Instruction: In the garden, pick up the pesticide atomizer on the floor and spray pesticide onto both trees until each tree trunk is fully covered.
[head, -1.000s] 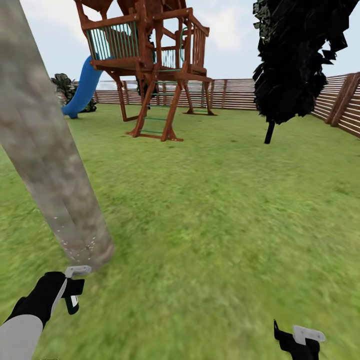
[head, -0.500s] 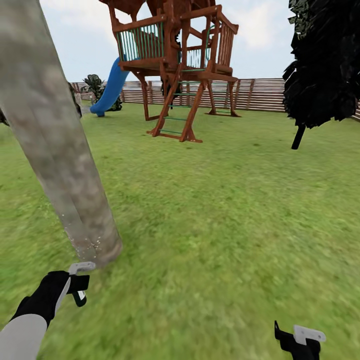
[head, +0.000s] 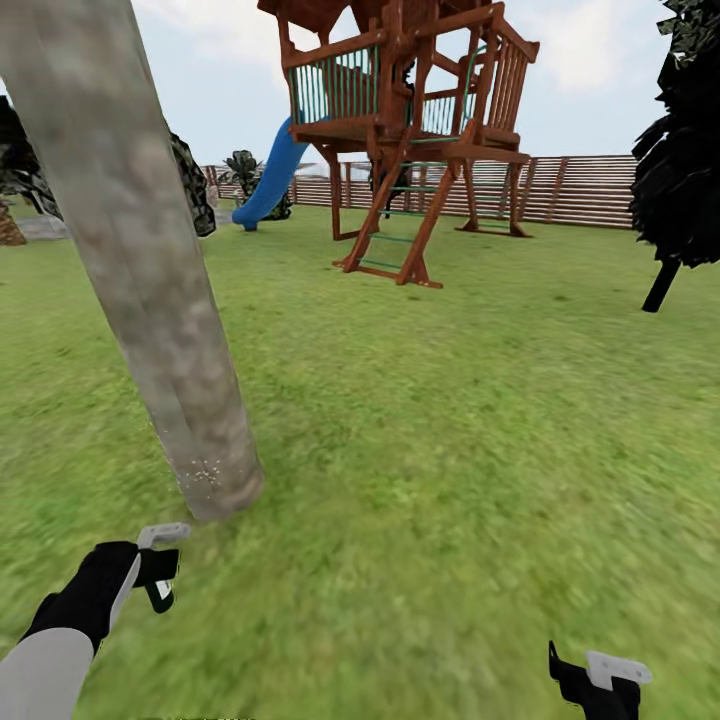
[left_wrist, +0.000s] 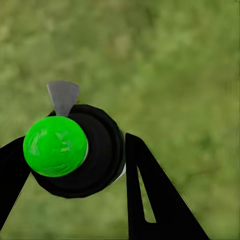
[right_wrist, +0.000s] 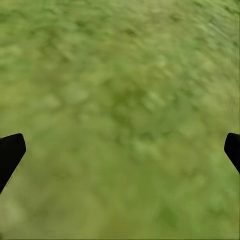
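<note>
A thick mottled grey-brown tree trunk (head: 150, 280) leans up from the grass at the left of the head view, and white specks dot its base (head: 205, 472). Just in front of that base, my left gripper (head: 160, 578) is shut on the pesticide atomizer (head: 163, 537), whose pale nozzle points toward the trunk. In the left wrist view the atomizer (left_wrist: 55, 146) shows as a black body with a bright green round cap and a grey nozzle, clamped between the black fingers of the left gripper (left_wrist: 75, 165). My right gripper (head: 597, 680) hangs open over bare grass, and the right wrist view shows this gripper (right_wrist: 120, 150) holding nothing.
A wooden play tower (head: 410, 130) with a blue slide (head: 268, 185) stands mid-lawn ahead. A brown slat fence (head: 590, 190) closes the back. A black-green conifer (head: 685, 170) is at the right, and dark shrubs (head: 190, 185) stand behind the trunk. Open grass lies ahead and right.
The whole head view has swung left, so the trunk, play tower and conifer sit further right in the picture. Both arms hold the same places in the frame. The left grip is unchanged.
</note>
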